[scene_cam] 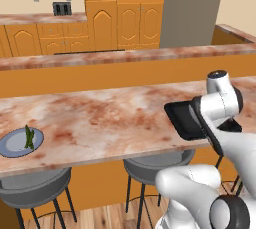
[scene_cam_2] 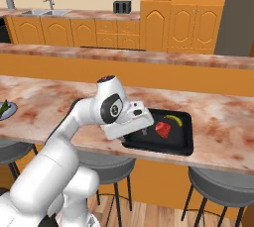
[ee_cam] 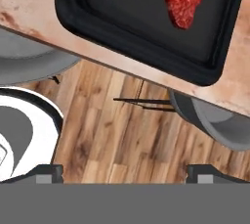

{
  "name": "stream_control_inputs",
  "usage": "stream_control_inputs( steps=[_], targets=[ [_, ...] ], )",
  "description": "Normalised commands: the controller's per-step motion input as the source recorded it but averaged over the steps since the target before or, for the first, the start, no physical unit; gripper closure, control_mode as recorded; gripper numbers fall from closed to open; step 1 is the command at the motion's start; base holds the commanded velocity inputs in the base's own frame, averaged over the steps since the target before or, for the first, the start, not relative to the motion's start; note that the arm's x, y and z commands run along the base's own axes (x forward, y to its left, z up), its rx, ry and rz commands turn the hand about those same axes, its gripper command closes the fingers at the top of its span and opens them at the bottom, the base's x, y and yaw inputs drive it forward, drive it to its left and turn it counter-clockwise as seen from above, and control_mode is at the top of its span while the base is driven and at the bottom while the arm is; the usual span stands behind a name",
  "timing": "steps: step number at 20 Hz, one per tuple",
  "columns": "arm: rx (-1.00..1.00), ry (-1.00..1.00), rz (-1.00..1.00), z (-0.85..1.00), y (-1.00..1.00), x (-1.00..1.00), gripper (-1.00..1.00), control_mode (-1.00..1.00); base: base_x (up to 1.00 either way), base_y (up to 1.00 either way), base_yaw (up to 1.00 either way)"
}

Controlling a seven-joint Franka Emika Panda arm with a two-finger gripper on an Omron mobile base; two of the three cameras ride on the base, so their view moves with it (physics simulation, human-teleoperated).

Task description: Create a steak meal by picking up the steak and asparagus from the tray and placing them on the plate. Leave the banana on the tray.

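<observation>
The asparagus (scene_cam: 28,137) is lying on the plate (scene_cam: 12,145) at the surface's (scene_cam: 100,118) nine o'clock. The hand (scene_cam_2: 144,131) is hanging open over the tray (scene_cam_2: 184,144), with steak (scene_cam_2: 162,130) and banana (scene_cam_2: 173,119) sitting at its three o'clock side.

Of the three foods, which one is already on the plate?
The asparagus: the dark green spear lies on the round blue plate at the counter's left end. The red steak and the banana lie on the black tray.
</observation>
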Motion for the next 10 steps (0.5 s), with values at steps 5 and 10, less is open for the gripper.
stream_control_inputs(
  steps=[5, 10],
  targets=[
    [0.29, 0.02, -0.01, 0.0, -0.88, 0.79, -1.0, -1.0, 0.0, 0.0, 0.0],
    [0.24, 0.0, 0.0, 0.0, -0.37, 0.72, -1.0, -1.0, 0.0, 0.0, 0.0]
  ],
)
